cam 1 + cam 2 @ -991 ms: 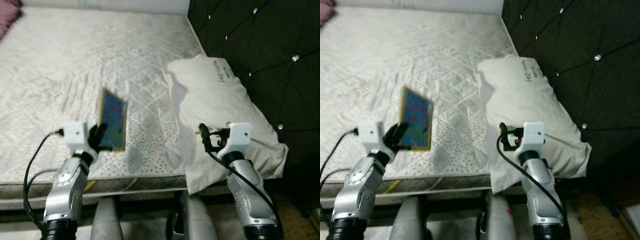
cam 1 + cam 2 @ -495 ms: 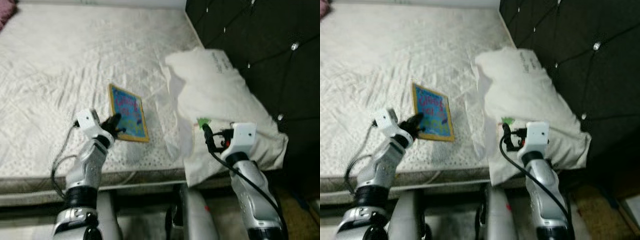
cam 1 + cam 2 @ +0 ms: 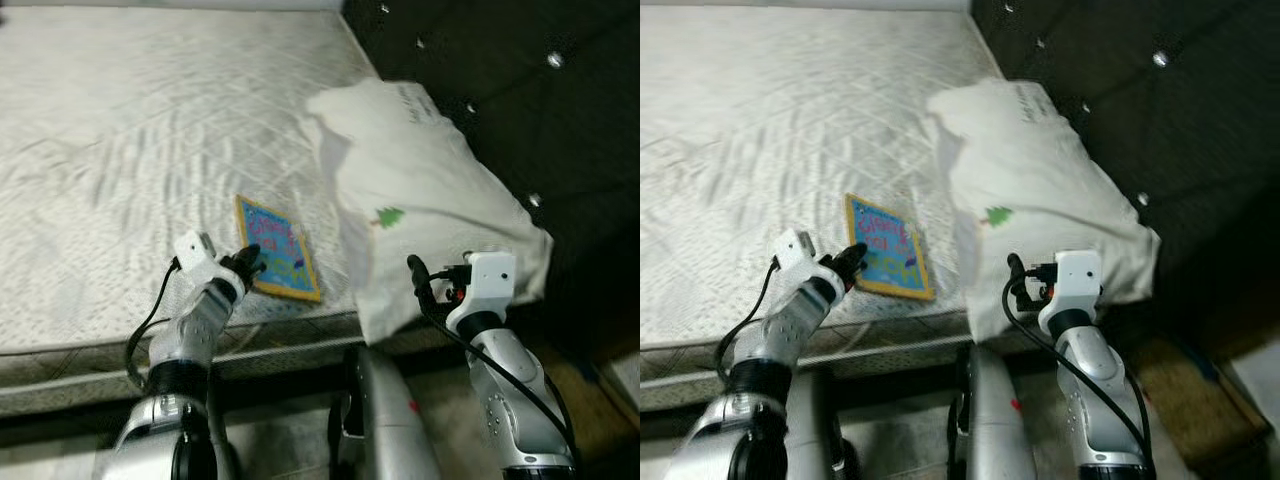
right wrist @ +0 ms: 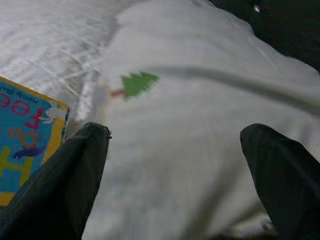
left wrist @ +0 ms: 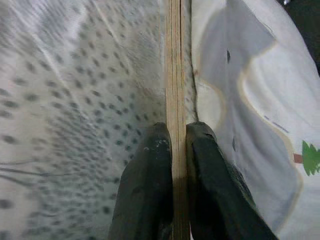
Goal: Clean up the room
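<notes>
- Before you lies the bed, a white quilted mattress with a diamond stitch pattern and a dotted band along its near edge.
- At your right stands the dark tufted headboard, studded with shiny buttons.
- Against it leans a white pillow, its near corner hanging over the mattress edge. It carries a small green tree print with a red trunk, and some dark handwriting near its far end, too blurred to read.
- The book is held at a tilt above the mattress near the front edge, just beside the pillow. Its cover is blue with a yellow border and large pink and yellow letters. In the right wrist view you can make out "fee" in pink and a smaller line beginning "Maria"; the rest is cut off or blurred.
- Your left gripper is at the book's near left edge, and the left wrist view shows both black fingers pressed against the thin edge, pinching it.
- Your right gripper hovers before the pillow's near corner, fingers spread wide and holding nothing.
</notes>
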Tool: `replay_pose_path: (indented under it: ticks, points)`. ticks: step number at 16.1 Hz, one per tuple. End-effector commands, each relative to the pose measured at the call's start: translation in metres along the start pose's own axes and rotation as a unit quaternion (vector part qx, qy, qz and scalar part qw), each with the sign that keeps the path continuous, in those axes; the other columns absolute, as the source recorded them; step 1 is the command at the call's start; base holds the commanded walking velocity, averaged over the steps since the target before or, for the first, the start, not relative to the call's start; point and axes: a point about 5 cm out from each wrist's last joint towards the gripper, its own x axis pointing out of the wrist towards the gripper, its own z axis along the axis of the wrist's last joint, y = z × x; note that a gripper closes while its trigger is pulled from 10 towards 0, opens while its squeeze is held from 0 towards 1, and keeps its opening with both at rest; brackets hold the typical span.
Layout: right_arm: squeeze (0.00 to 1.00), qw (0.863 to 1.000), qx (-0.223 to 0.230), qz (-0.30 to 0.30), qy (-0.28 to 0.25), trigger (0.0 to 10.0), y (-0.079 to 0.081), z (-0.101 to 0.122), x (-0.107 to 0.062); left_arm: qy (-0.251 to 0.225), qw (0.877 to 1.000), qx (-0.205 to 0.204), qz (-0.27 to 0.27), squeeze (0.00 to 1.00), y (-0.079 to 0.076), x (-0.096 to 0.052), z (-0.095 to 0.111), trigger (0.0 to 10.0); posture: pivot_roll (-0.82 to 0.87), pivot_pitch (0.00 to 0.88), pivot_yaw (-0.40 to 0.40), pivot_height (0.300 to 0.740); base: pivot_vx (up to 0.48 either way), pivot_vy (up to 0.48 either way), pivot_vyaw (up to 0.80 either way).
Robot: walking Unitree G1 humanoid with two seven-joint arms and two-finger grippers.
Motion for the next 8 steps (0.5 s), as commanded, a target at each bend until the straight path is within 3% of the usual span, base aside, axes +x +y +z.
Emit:
replay_pose_path:
  ticks: [1,3,5,8]
  points:
    - [0.0,1.0,-0.008,-0.004,-0.01,10.0,-0.005,0.009,-0.003,0.003,1.0,-0.018,-0.013,0.0,-0.007,0.006,0.002,10.0,-0.14,0.138,-0.097,0.563,0.0,0.0,0.0]
    - [0.0,1.0,-0.016,-0.004,-0.006,10.0,-0.009,0.01,-0.008,0.003,0.999,-0.025,-0.026,0.0,-0.012,0.01,0.001,10.0,-0.16,0.148,-0.105,0.563,0.0,0.0,0.0]
    - [0.0,1.0,-0.02,-0.006,-0.006,10.0,-0.013,0.011,-0.012,0.038,0.999,-0.026,-0.013,0.0,-0.011,0.014,-0.011,10.0,-0.18,0.154,-0.11,0.563,0.0,0.0,0.0]
    - [0.0,1.0,-0.026,-0.006,-0.003,10.0,-0.016,0.014,-0.015,0.031,0.999,-0.038,-0.023,0.0,-0.017,0.019,-0.01,10.0,-0.2,0.153,-0.122,0.563,0.0,0.0,0.0]
